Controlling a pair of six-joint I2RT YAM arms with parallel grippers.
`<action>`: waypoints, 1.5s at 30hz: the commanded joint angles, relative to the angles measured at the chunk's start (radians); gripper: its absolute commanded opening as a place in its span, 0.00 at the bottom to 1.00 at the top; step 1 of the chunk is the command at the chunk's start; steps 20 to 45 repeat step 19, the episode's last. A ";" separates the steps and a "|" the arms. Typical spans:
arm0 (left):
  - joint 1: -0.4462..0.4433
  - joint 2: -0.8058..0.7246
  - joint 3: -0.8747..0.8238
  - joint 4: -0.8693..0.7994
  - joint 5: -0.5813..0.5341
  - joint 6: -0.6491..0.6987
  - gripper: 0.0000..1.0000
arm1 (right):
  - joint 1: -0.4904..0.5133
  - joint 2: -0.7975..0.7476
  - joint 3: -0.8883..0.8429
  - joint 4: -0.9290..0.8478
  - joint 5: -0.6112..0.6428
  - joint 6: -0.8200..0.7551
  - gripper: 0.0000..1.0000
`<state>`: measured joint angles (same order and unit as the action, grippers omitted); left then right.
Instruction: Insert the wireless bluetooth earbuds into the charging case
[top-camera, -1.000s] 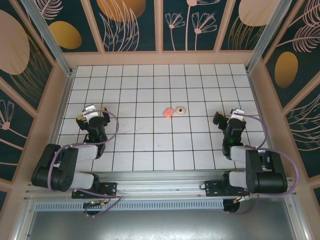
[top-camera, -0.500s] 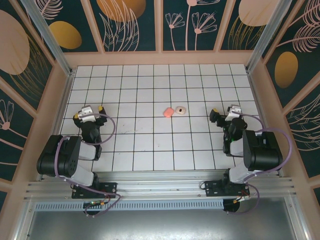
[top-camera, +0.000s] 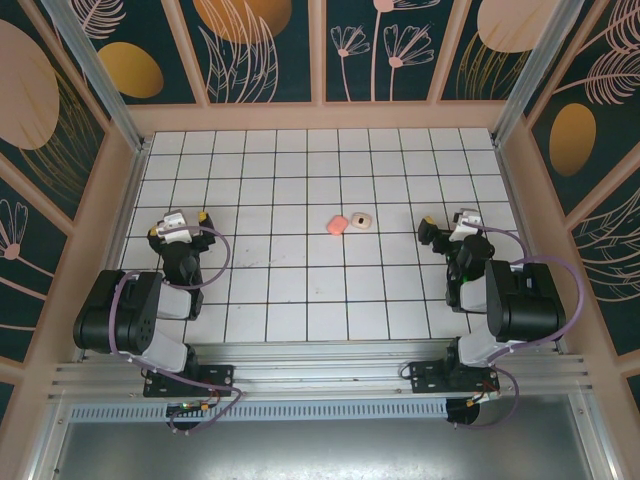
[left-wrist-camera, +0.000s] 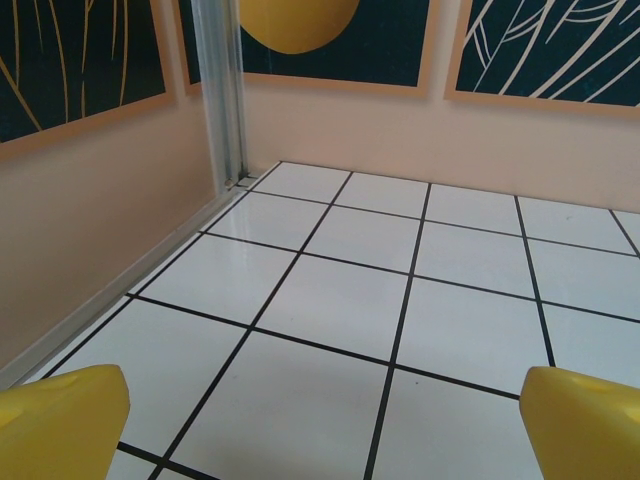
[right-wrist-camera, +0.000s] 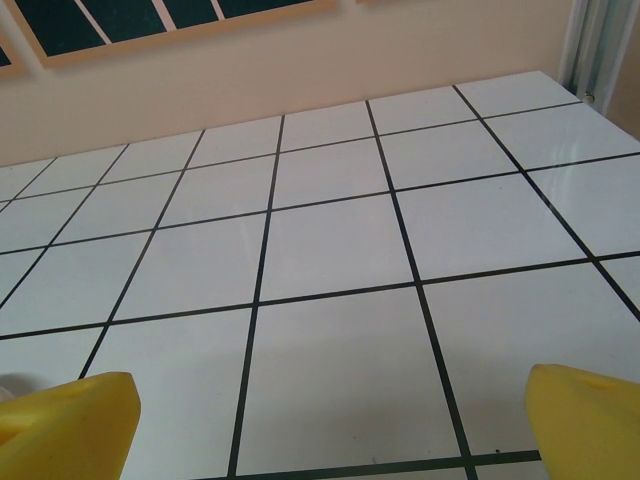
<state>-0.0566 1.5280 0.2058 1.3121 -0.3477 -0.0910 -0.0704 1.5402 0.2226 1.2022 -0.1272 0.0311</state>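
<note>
A salmon-pink rounded block, the charging case (top-camera: 337, 224), lies on the white tiled floor (top-camera: 300, 290) near the middle. Just to its right sits one pale pink-white rounded block with a dark spot, about as big; I cannot make out any earbuds. My left gripper (top-camera: 177, 223) is at the left side of the floor, well apart from them. It is open, its yellow fingertips (left-wrist-camera: 60, 420) spread wide over bare tile. My right gripper (top-camera: 448, 226) is at the right side, also open, with yellow fingertips (right-wrist-camera: 585, 420) and nothing between them.
Peach walls (top-camera: 320, 115) with dark leaf-patterned panels enclose the tiled floor on three sides. A metal post (left-wrist-camera: 222, 90) stands in the far left corner. Both arm bases sit on the rail (top-camera: 320, 375) at the near edge.
Over the last second both arms moved a little and both grippers shifted slightly left. The case and the pale block have not moved.
</note>
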 joint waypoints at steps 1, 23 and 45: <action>0.009 -0.008 0.007 0.007 0.006 -0.015 0.99 | 0.007 0.001 0.012 0.043 -0.006 -0.023 0.99; 0.009 -0.008 0.007 0.007 0.006 -0.015 0.99 | 0.002 0.001 0.012 0.044 -0.015 -0.022 0.99; 0.009 -0.008 0.007 0.007 0.006 -0.015 0.99 | 0.002 0.001 0.012 0.044 -0.015 -0.022 0.99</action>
